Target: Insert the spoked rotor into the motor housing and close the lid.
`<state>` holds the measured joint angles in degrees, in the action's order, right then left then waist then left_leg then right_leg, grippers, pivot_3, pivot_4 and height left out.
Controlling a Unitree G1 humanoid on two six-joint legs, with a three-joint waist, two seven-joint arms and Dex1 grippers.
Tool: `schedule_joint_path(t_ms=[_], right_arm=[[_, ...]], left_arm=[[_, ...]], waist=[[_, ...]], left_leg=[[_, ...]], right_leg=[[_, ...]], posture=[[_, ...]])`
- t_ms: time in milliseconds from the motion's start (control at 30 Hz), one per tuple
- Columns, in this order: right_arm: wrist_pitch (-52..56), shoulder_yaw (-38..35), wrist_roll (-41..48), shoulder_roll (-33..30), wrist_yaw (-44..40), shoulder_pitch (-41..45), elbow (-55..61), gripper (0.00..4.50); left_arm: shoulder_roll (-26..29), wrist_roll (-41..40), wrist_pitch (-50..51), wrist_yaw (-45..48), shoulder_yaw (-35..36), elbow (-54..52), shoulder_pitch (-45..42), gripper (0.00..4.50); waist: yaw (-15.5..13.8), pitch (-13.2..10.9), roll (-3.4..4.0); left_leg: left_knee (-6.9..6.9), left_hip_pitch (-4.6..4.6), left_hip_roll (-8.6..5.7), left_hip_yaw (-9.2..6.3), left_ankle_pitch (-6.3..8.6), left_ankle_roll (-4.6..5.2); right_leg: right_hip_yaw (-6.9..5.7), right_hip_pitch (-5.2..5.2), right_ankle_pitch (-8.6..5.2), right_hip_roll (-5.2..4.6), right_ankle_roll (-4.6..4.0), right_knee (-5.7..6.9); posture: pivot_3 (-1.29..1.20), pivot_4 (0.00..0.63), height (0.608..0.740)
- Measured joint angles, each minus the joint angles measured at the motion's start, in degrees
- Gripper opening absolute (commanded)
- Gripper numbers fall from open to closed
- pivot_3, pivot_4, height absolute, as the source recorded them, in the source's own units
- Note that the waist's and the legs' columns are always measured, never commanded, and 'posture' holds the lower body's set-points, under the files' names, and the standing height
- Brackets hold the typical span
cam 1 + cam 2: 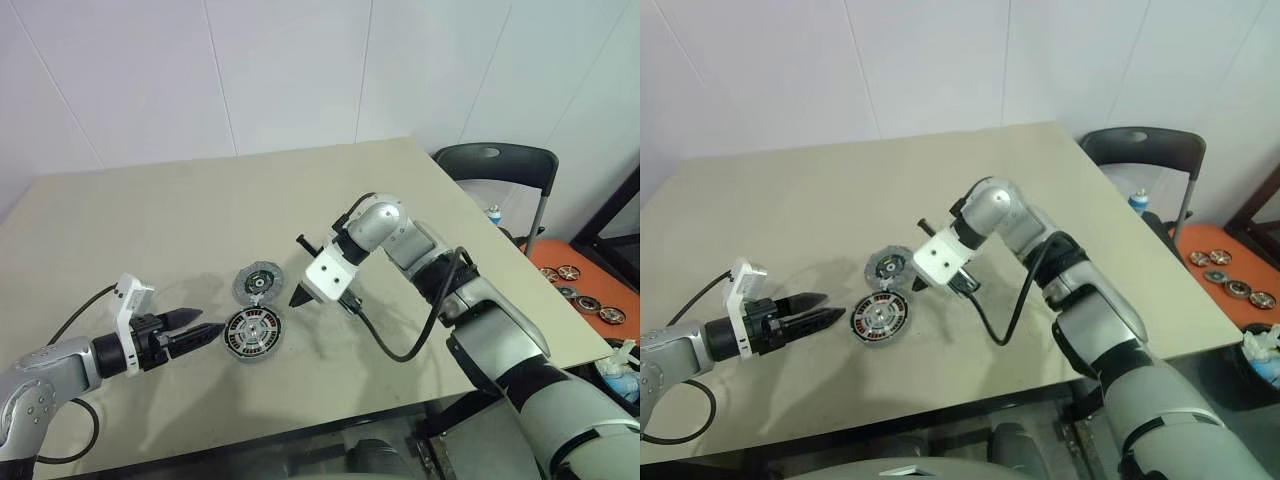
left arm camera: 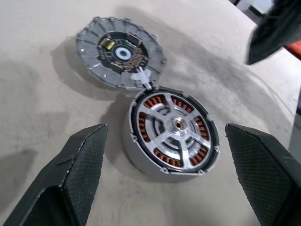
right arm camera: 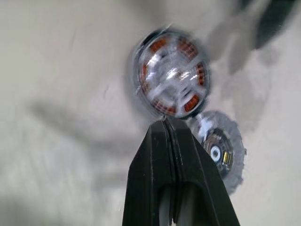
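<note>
rotor (image 2: 174,132): seated in motor housing (image 2: 141,162)
lid (image 2: 120,52): hinged open; needs flipping shut
right gripper (image 1: 298,297): clenched, empty
left gripper (image 1: 205,330): spread, empty

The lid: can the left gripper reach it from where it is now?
Probably yes. The lid lies open just beyond the motor housing, and the open left gripper faces both across bare table.

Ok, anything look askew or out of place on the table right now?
Nothing damaged or spilled. The spoked rotor sits level inside the motor housing; the lid lies flipped open flat beside it, not yet closed.
</note>
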<state>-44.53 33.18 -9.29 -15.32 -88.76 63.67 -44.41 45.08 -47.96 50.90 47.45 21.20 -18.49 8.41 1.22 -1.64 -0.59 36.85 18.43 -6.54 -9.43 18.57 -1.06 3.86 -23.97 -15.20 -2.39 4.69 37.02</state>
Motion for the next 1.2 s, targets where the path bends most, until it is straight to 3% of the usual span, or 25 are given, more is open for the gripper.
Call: schedule_joint_path(t_ms=[200, 367, 533, 800, 1167, 1200], right_arm=[[-16.1, 4.7, -6.6, 1.4, 5.4, 1.6, -6.2, 0.00], [-20.7, 6.6, -11.2, 3.3, 11.7, 2.3, -9.9, 0.00], [-21.7, 7.1, -14.6, 4.8, 16.6, 4.9, -12.2, 0.00], [-20.1, 9.2, -18.2, 6.5, 20.3, 5.3, -14.9, 0.00], [-20.8, 10.4, -19.4, 7.2, 22.2, 5.7, -15.6, 0.00], [-20.8, 10.4, -19.2, 7.5, 22.2, 5.9, -15.6, 0.18]], left_arm=[[2.1, 0.9, -1.4, 2.7, 0.4, -3.3, 5.5, 4.27], [3.0, 2.8, -3.9, 4.5, 1.0, -6.4, 10.7, 4.27], [4.5, 8.7, -11.3, 7.7, 1.0, -9.5, 15.2, 4.27], [3.0, 18.8, -28.5, 11.3, -2.5, -8.4, 15.4, 4.27], [2.1, 20.1, -32.4, 13.4, -4.8, -5.7, 13.5, 4.27], [2.1, 20.1, -32.3, 13.4, -4.8, -5.6, 13.4, 4.29]], waist=[[-0.1, 0.0, -0.01], [-0.2, 0.0, 0.00], [-0.4, 0.0, 0.02], [-0.5, 0.0, 0.03], [-0.3, 0.0, 0.03], [-0.3, 0.0, 0.03]], left_leg=[[-0.01, 0.01, 0.03, 0.05, -0.06, -0.23], [-0.01, 0.02, 0.05, 0.07, -0.06, -0.24], [-0.01, -0.02, 0.08, 0.09, -0.03, -0.19], [-0.01, -0.02, 0.07, 0.13, -0.03, -0.19], [-0.03, -0.02, 0.09, 0.13, 0.04, -0.07], [-0.03, -0.03, 0.09, 0.13, 0.04, -0.06]], right_leg=[[0.01, -0.05, 0.00, 0.02, -0.01, 0.00], [0.02, -0.10, -0.01, 0.03, -0.02, 0.06], [0.03, -0.07, -0.01, 0.07, -0.04, 0.07], [0.01, -0.06, -0.01, 0.06, -0.04, 0.05], [0.00, -0.10, 0.00, 0.09, -0.04, 0.09], [0.00, -0.10, 0.00, 0.09, -0.04, 0.09]], posture=[[0.00, 0.000, 0.740], [0.00, 0.000, 0.740], [0.00, 0.000, 0.740], [0.00, 0.000, 0.740], [0.00, 0.000, 0.740], [0.00, 0.000, 0.740]])
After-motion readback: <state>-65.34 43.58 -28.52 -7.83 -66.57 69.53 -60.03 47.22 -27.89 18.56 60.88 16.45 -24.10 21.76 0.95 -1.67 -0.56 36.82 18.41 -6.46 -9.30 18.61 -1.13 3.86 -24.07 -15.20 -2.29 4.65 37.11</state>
